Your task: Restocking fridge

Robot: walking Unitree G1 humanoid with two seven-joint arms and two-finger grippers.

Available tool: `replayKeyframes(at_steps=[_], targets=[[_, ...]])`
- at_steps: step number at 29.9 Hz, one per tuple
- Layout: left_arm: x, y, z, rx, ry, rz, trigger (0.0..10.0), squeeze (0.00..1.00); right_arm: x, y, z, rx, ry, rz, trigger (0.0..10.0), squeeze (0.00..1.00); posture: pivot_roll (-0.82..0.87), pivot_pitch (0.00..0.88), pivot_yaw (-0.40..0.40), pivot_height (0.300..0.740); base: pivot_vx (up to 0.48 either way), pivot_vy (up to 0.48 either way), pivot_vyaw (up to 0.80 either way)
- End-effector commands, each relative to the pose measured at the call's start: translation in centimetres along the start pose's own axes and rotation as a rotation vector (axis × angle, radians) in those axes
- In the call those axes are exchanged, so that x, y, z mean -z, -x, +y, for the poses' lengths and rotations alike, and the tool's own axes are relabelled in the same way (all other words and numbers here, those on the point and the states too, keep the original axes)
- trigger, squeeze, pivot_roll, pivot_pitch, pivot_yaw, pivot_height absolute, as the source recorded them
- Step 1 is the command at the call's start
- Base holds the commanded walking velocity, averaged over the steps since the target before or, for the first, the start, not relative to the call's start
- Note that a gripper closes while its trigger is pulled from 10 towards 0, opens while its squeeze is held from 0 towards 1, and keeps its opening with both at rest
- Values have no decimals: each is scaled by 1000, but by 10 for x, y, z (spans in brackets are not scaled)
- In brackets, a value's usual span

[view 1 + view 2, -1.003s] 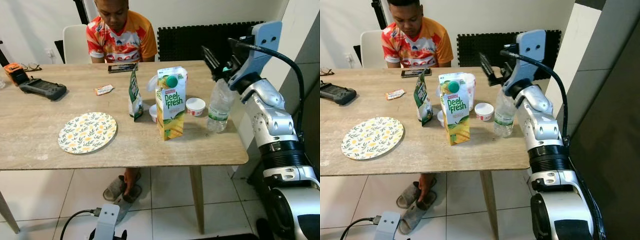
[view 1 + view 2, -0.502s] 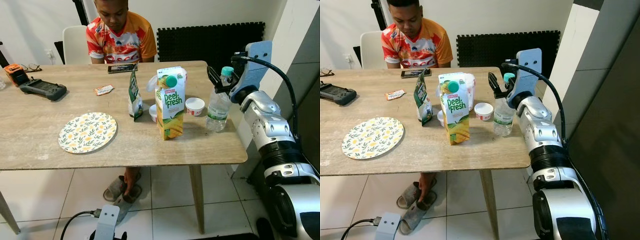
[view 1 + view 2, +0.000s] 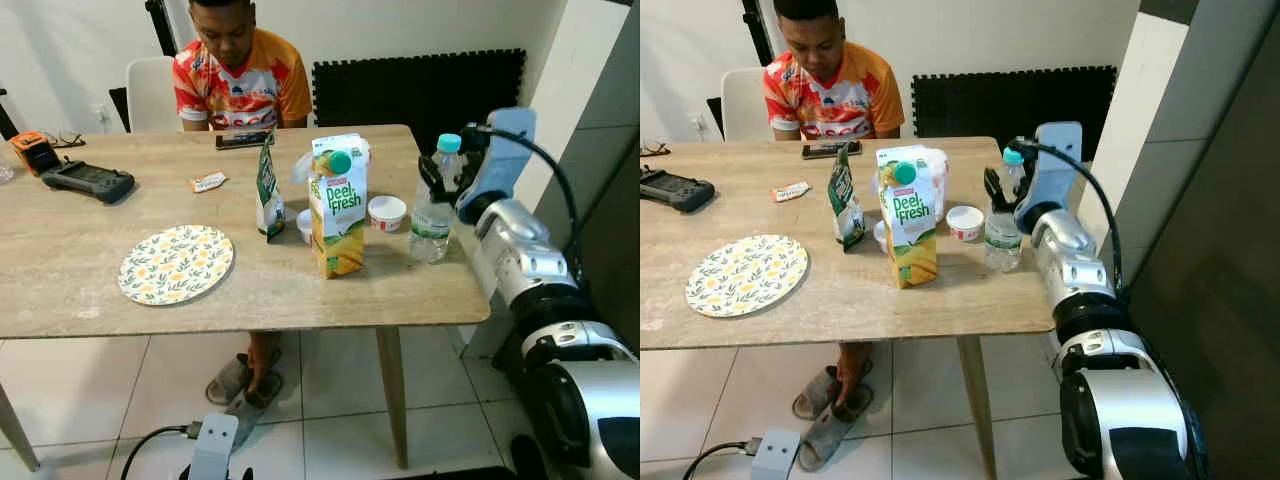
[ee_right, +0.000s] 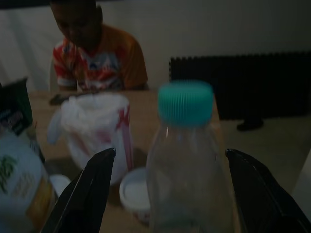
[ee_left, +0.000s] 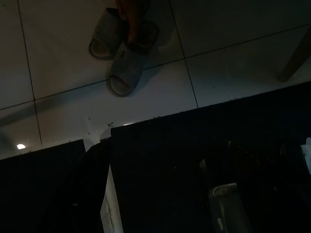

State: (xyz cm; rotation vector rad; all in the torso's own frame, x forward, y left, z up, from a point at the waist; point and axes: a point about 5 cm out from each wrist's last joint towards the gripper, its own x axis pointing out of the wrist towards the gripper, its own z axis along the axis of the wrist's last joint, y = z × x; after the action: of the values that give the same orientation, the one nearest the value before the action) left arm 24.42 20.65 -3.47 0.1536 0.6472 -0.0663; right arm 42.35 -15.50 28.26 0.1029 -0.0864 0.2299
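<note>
The clear, ribbed plastic water bottle [image 3: 435, 205] with its teal screw cap stands upright near the right edge of the pale wood-grain tabletop [image 3: 90, 290], and everything else is placed from it. The right tool [image 3: 440, 180] is at the bottle's upper half, its two long black fingers [image 4: 90, 194] spread wide to either side of the shoulder with a gap showing on each side (open, not gripping). Just to the bottle's left sits a small round white tub [image 3: 387, 212] with a red-printed rim, and further left the tall, square-sided juice carton [image 3: 337, 208], glossy card with a green cap, stands near the front of the cluster. Behind the carton is a crumpled white plastic bag [image 4: 99, 131], and left of that a green foil pouch [image 3: 268, 190] stands upright. Well to the bottle's left lies a flat round plate [image 3: 176, 263] with a leaf pattern, with bare wood around it. A person [image 3: 240, 70] in an orange patterned shirt sits at the far side. The left tool hangs in the dark over the tiled floor [image 5: 73, 63]; I cannot tell its state.
</note>
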Motion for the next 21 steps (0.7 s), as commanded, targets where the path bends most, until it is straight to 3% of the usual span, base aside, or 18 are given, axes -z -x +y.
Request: replayKeyframes(at_steps=[1, 21], targets=[[10, 4, 7, -19, 2, 34, 10000, 0, -1, -1, 2, -2, -10, -11, 10000, 0, 44, 156, 29, 740, 0, 0, 0], [12, 5, 11, -20, -6, 29, 10000, 0, -7, -8, 9, 4, -7, -29, 10000, 0, 52, 207, 21, 740, 0, 0, 0]])
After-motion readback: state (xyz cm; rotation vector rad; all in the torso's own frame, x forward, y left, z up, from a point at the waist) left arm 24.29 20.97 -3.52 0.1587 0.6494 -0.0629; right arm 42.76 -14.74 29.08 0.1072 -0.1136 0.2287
